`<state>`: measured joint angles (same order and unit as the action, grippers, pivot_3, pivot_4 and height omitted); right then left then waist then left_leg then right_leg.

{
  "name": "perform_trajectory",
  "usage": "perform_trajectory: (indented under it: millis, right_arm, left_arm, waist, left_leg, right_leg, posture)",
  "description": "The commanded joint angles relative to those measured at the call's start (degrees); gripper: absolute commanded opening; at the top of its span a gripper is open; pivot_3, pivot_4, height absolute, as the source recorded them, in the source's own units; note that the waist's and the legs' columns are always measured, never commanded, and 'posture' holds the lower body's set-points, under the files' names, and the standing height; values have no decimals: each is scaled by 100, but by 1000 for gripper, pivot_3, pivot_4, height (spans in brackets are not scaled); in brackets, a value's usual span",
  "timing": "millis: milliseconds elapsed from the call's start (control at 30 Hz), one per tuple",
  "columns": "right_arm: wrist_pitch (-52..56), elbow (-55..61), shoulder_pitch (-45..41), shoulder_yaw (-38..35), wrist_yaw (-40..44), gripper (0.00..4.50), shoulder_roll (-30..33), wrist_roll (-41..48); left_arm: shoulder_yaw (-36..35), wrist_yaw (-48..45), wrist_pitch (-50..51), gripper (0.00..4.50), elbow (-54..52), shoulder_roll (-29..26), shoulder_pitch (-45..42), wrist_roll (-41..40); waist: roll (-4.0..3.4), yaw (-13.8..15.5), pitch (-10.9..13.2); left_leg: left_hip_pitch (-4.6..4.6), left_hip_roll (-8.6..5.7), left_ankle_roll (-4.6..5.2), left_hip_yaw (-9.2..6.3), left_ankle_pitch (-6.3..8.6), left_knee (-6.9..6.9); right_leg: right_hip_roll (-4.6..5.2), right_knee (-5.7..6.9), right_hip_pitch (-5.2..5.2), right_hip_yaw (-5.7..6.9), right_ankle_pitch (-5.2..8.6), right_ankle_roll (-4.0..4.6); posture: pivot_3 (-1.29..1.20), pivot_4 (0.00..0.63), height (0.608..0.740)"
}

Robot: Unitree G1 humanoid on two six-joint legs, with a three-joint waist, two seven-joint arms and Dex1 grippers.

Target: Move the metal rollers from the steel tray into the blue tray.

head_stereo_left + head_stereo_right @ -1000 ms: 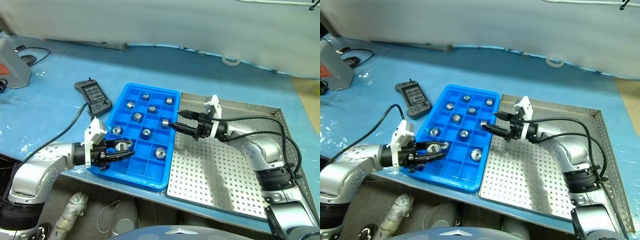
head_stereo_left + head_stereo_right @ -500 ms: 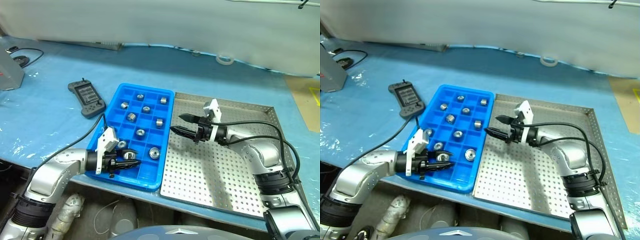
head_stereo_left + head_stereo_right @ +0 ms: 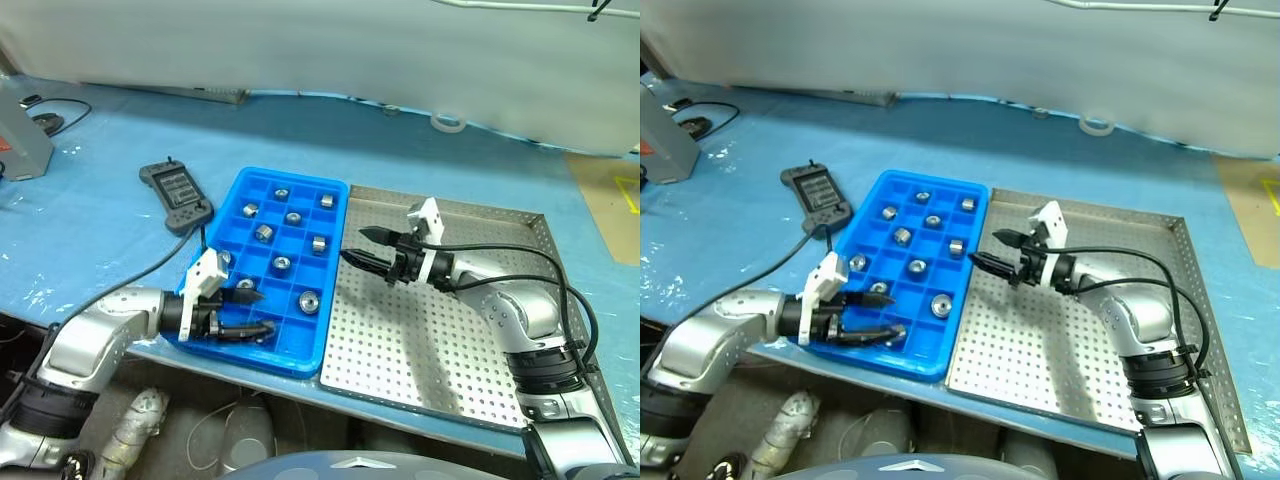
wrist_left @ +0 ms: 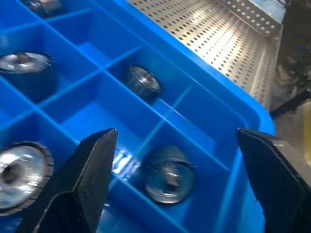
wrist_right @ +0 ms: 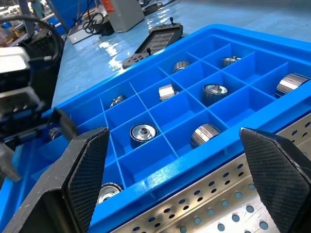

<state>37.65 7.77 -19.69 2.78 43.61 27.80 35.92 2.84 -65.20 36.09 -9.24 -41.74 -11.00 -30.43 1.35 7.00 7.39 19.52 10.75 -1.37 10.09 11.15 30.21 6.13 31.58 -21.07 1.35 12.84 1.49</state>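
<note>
The blue tray (image 3: 290, 357) lies left of the steel tray (image 3: 440, 340), their long sides touching. Several metal rollers sit one per compartment, such as a roller (image 3: 309, 301) near the front and another (image 3: 265, 232) in the middle. My left gripper (image 3: 262, 310) hovers open over the tray's near-left corner. Between its fingers, a roller (image 4: 170, 179) lies loose in a front-row compartment. My right gripper (image 3: 353, 244) hangs open and holds nothing, over the seam between the two trays, pointing at the blue one.
A dark handheld controller (image 3: 176, 195) lies on the blue table cover left of the blue tray, near the cable of my left arm. A grey device (image 3: 20, 140) stands far left and a tape ring (image 3: 444, 122) far back. Both trays sit near the table's front edge.
My left gripper carried a roller toward the tray's near row, sank a little and opened; the roller now lies in a compartment. The right gripper stayed put. The camera shifted.
</note>
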Motion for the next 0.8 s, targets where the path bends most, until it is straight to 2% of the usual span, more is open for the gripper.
perform_trajectory:
  millis: [33, 200, 400, 600, 800]
  right_arm:
    - [-53, 179, -191, -257, -14, 4500, -35, 74]
    - [-523, -404, -547, -450, -483, 4500, -498, -251]
    - [-1063, -1341, -991, -626, -1089, 4500, -1224, -633]
    - [-1355, -2120, -1557, -575, -717, 4500, -1199, -899]
    - [-1420, -2326, -1739, -641, -663, 4500, -1147, -1008]
  left_arm:
    - [-462, 253, -363, 3959, 365, 140, -586, -14]
    - [-990, 1554, -843, 3959, 916, 862, -1468, 216]
    - [-923, 2568, -1200, 3959, 808, 1816, -1441, 507]
    - [-961, 3268, -1341, 3959, 716, 2474, -1386, 614]
    - [-988, 3455, -1463, 3959, 697, 2665, -1385, 593]
  waist:
    - [10, -6, -6]
    - [30, -16, -19]
    - [38, 13, -23]
    - [39, 64, -19]
    - [39, 171, -18]
  left_leg:
    - [-1, 0, 0, 0, 0, 0]
    - [12, -4, -1, -2, -2, 5]
    - [40, -11, 1, -11, -1, 9]
    - [58, -10, 2, -30, 0, 9]
    - [53, -9, 3, -32, 0, 10]
  right_leg:
    - [0, 1, 1, 0, 0, 0]
    - [-1, 11, -8, 4, -2, 1]
    - [3, 13, -20, 16, -2, 2]
    - [2, 14, -19, 37, -3, 1]
    - [3, 10, -14, 38, -3, 1]
  posture:
    - [101, 150, 740]
    - [139, 150, 740]
    - [237, 150, 740]
    - [297, 150, 740]
    - [300, 150, 740]
